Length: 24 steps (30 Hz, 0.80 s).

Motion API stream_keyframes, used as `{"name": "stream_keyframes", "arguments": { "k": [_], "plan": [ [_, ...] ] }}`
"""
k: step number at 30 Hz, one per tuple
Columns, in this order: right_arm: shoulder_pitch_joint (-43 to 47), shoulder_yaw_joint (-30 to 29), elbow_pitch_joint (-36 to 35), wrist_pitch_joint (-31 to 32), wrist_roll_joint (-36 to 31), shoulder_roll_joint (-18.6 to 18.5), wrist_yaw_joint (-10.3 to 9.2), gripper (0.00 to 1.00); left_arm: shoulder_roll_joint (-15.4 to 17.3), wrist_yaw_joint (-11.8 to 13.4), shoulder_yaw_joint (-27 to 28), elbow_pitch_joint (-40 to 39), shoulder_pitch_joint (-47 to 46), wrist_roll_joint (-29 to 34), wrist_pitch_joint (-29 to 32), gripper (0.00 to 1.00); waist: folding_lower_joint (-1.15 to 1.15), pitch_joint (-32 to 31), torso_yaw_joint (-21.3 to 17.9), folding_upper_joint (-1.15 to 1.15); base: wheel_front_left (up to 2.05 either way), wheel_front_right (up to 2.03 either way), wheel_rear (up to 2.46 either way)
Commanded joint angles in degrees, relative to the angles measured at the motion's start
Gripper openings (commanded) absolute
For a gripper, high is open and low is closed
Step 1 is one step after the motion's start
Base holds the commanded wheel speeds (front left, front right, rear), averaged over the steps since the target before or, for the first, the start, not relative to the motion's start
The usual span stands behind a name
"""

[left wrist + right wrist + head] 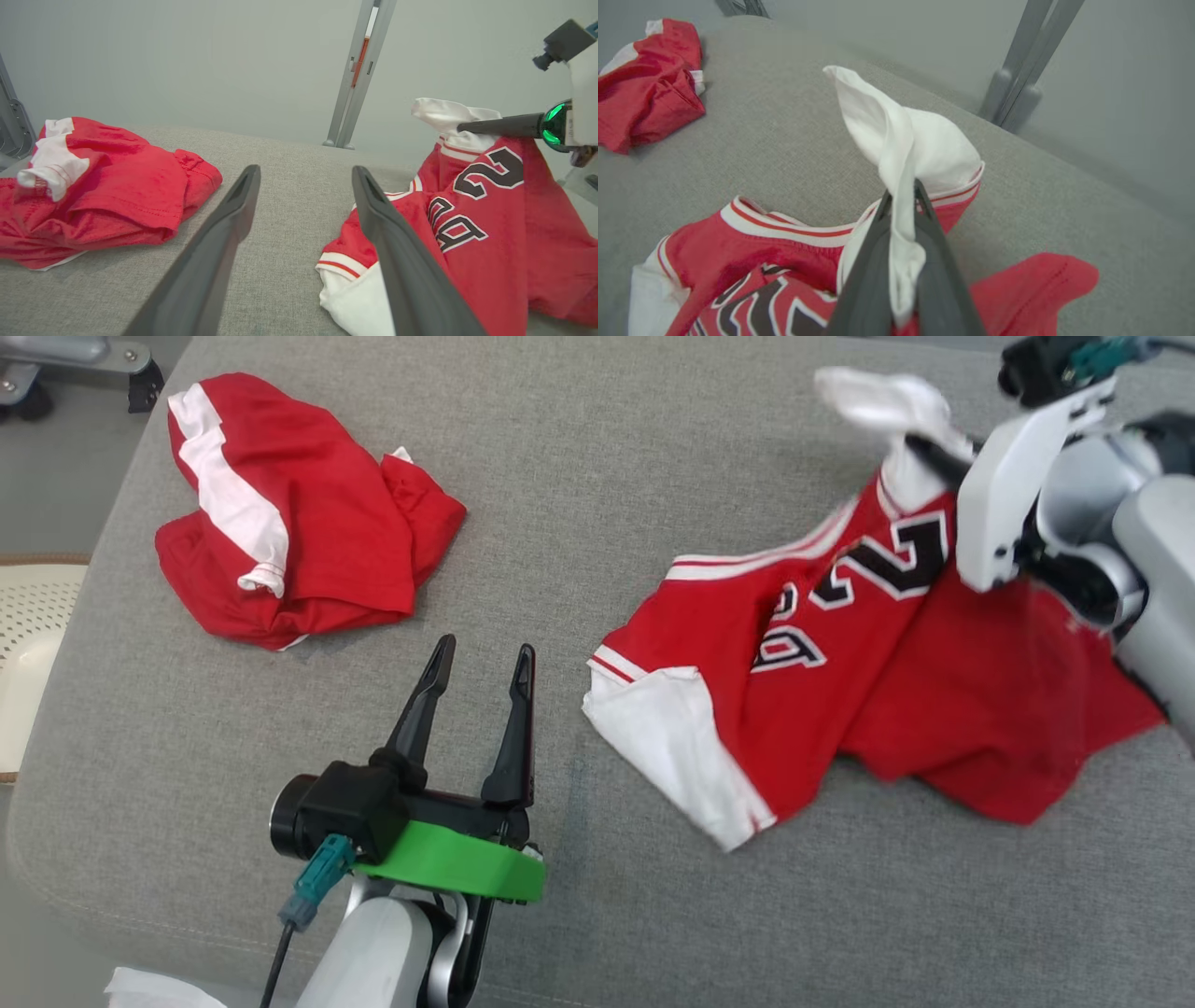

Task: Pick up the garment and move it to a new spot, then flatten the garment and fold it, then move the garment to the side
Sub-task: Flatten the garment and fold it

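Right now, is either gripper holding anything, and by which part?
The right gripper is shut on the jersey, pinching its white sleeve and lifting that end. The left gripper is open and holds nothing.

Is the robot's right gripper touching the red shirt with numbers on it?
Touching. The right wrist view shows the right gripper clamped on the white sleeve of the numbered shirt.

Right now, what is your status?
Right tool shut on sleeve of jersey, sleeve raised. Left tool open, empty. Other garment at left, apart.
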Motion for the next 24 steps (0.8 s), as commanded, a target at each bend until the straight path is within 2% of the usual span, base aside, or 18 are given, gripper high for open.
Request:
{"name": "stream_keyframes", "arguments": {
  "k": [1,7,10,14,15,16,18,24],
  "plan": [
    [-1.74,-0.28,-0.34,-1.86,-0.53,-0.75,0.0,0.0,0.13,-0.12,0.21,-0.01,-0.03,-0.01,-0.05,1.0,0.0,-0.55,-0.09,0.0,0.0,0.0,0.0],
    [-6.9,-0.12,0.87,-7.91,-1.87,-0.97,0.0,0.0,0.13,-0.2,0.06,-0.46,0.27,-0.35,-0.05,1.0,0.0,-0.31,0.58,0.0,0.0,0.0,0.0],
    [-10.25,0.14,4.34,-13.55,-8.14,-2.22,-0.05,0.0,0.13,-0.03,-0.08,-0.81,0.0,-0.55,-0.05,1.0,0.0,0.56,1.3,0.0,0.0,0.0,0.0],
    [-9.88,-2.04,11.65,-18.48,-11.12,1.69,0.01,0.0,0.13,0.31,-0.35,-0.94,-0.01,-1.04,-0.05,1.0,0.0,1.3,2.05,0.0,0.0,0.0,0.0],
    [-9.52,-1.87,12.84,-18.76,-11.55,2.17,0.01,0.08,0.13,0.36,-0.37,-0.93,0.06,-1.01,-0.05,1.0,0.0,1.36,2.12,0.0,0.0,0.0,0.0],
    [-9.26,-1.46,14.41,-18.85,-12.08,2.49,0.0,1.0,0.13,0.37,-0.4,-0.9,0.15,-1.02,-0.05,1.0,0.0,1.42,2.16,0.0,0.0,0.0,0.0],
    [-8.54,0.06,15.85,-19.51,-12.9,3.16,-0.02,1.0,0.13,0.43,-0.24,-0.79,0.32,-0.93,-0.05,1.0,0.0,1.36,2.02,0.0,0.0,0.0,0.0],
    [-6.47,-0.17,20.36,-24.36,-13.18,5.26,-0.02,1.0,0.13,0.08,1.23,-0.1,0.71,0.34,-0.05,1.0,0.0,-0.46,-0.52,0.0,0.0,0.0,0.0]
  ]
}}
